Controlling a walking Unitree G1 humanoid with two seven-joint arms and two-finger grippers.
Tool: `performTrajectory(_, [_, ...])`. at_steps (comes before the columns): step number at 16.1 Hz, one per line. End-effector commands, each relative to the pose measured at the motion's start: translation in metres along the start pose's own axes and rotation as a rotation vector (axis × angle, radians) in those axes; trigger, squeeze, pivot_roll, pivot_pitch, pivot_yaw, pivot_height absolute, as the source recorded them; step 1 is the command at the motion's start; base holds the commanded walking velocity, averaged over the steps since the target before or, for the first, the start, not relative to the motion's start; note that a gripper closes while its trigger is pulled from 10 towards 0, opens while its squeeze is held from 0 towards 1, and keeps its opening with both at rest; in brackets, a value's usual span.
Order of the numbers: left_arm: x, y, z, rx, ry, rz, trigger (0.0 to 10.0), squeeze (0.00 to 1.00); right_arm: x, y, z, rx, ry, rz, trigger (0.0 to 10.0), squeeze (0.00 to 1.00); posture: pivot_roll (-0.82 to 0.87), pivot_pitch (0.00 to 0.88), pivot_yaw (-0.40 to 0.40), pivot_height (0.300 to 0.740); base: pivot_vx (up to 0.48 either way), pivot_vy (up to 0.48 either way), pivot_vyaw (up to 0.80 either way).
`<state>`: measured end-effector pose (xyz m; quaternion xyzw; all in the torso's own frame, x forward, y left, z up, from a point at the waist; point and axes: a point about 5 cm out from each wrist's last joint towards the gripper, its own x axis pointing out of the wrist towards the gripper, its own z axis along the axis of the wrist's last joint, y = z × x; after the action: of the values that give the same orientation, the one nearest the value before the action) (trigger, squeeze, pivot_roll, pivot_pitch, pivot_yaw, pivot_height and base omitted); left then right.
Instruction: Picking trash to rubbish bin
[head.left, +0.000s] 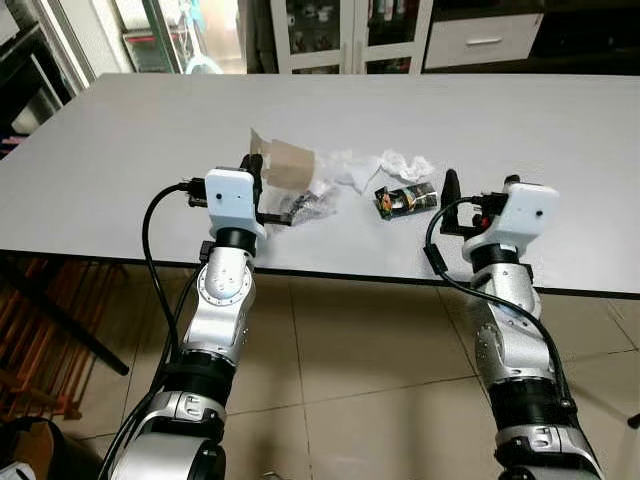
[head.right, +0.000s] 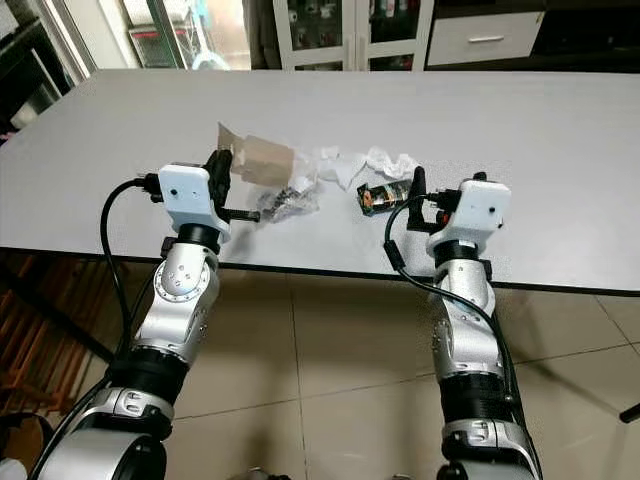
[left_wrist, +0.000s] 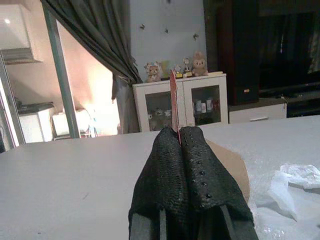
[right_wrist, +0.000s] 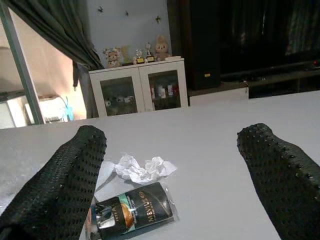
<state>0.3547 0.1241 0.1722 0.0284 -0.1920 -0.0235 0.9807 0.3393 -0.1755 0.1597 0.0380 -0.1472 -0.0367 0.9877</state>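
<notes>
Both silver arms are reaching up from the near edge toward the grey table (head.left: 120, 160), where the trash is lying in a loose row. Left gripper (left_wrist: 181, 137) is pinching its two black fingers tight together on the thin edge of a piece of brown cardboard (head.left: 287, 163), which is standing up out of the pinch with its flat face leaning off toward the middle of the table. Right gripper (right_wrist: 172, 160) is standing with fingers spread wide, nothing between them. Ahead of it, slightly toward the robot's left, a dark cigarette pack is lying flat on the table, its long axis running crosswise to the gripper's reach, so the open fingers are roughly straddling its length rather than its narrow side. Beyond it a wad of white tissue (right_wrist: 142, 169) is sitting, with clear plastic film (head.left: 312, 203) lying nearer the left arm. Judging by position, the right arm is plainly nearer the pack, and a short forward reach, perhaps with a wrist turn, looks needed.
</notes>
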Motion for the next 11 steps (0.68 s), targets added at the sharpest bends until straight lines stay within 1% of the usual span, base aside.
performTrajectory(1, [0.002, 0.004, 0.000, 0.005, -0.004, 0.023, 10.0, 0.00, 0.002, 0.004, 0.001, 0.003, -0.007, 0.003, 10.0, 0.00, -0.12, 0.000, 0.086, 0.740, 0.000, 0.000, 0.00])
performTrajectory(7, [0.001, -0.001, -0.003, -0.003, 0.014, 0.016, 10.0, 0.00, -0.001, 0.004, -0.006, -0.001, 0.023, 0.007, 10.0, 0.00, -0.12, 0.009, 0.082, 0.740, 0.000, 0.000, 0.00])
performTrajectory(8, [0.000, -0.002, -0.004, -0.005, 0.016, 0.017, 10.0, 0.00, -0.002, 0.004, -0.009, -0.015, 0.042, 0.008, 10.0, 0.00, -0.12, 0.014, 0.081, 0.740, 0.000, 0.000, 0.00])
performTrajectory(9, [-0.001, -0.003, -0.004, -0.006, 0.018, 0.015, 10.0, 0.00, -0.002, 0.003, -0.010, -0.019, 0.050, 0.004, 10.0, 0.00, -0.12, 0.021, 0.079, 0.740, 0.000, 0.000, 0.52])
performTrajectory(11, [-0.001, -0.005, -0.004, -0.007, 0.019, 0.012, 10.0, 0.00, -0.001, 0.003, -0.009, -0.022, 0.049, 0.004, 10.0, 0.00, -0.12, 0.029, 0.078, 0.740, 0.000, 0.000, 0.80])
